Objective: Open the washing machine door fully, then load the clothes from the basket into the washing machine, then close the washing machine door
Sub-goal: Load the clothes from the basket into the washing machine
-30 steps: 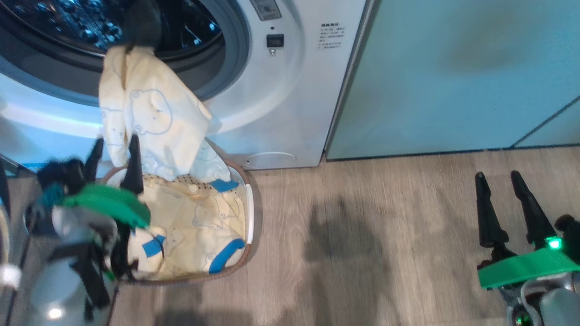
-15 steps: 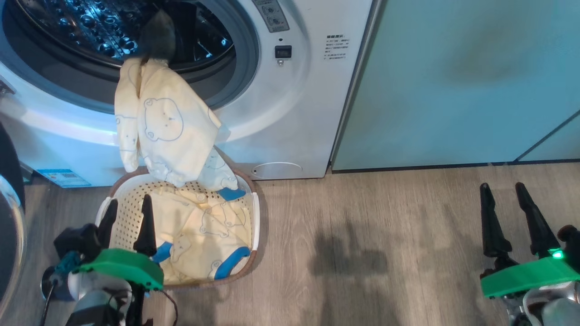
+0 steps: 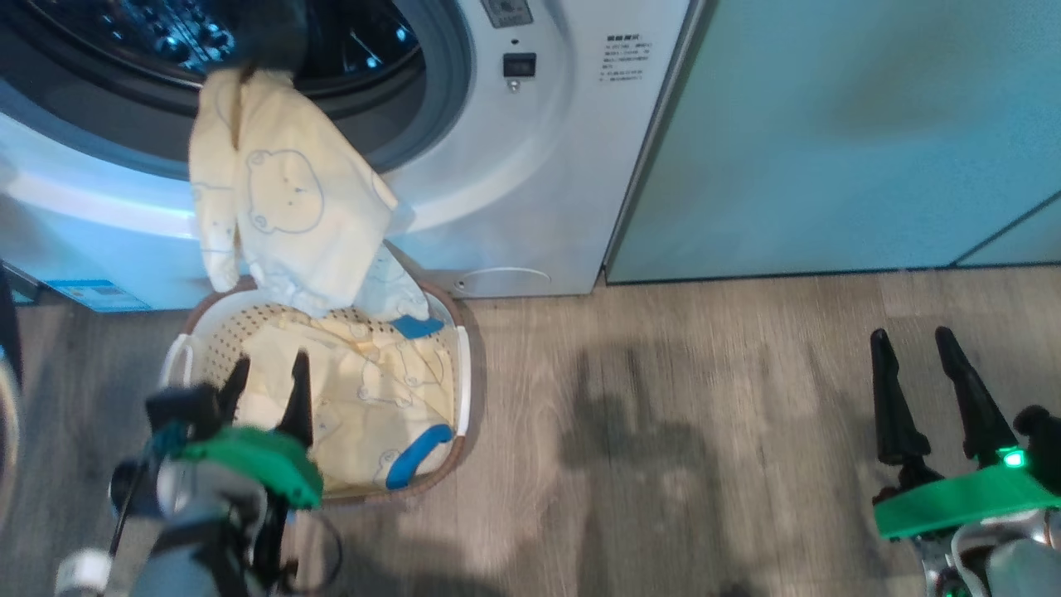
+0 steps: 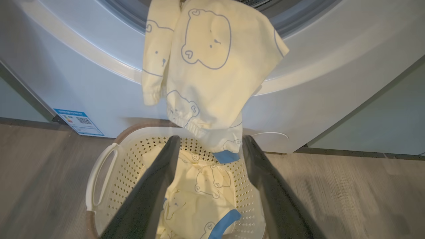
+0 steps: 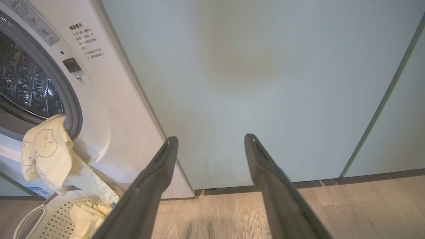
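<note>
The washing machine [image 3: 530, 166] stands with its drum [image 3: 166, 33] uncovered; a dark sliver of the washing machine door [image 3: 7, 348] shows at the left edge. One pale yellow bear-print garment [image 3: 282, 207] hangs out of the drum mouth, its blue-trimmed end reaching into the basket [image 3: 461, 381]. More of the clothes [image 3: 373, 398] lie inside the basket. My left gripper [image 3: 265, 377] is open and empty over the basket's near left part; the left wrist view shows the left gripper [image 4: 211, 139] framing the hanging garment [image 4: 206, 66]. My right gripper [image 3: 912, 356] is open above the floor.
Pale teal cabinet doors [image 3: 829, 133] run along the wall to the right of the machine, and the right gripper [image 5: 211, 137] points at them. Wooden floor [image 3: 663, 431] spreads between the basket and my right arm.
The head camera has shifted. My left gripper has drawn back from the hanging garment to the basket's near left side, still open. The garment and the right gripper have stayed put.
</note>
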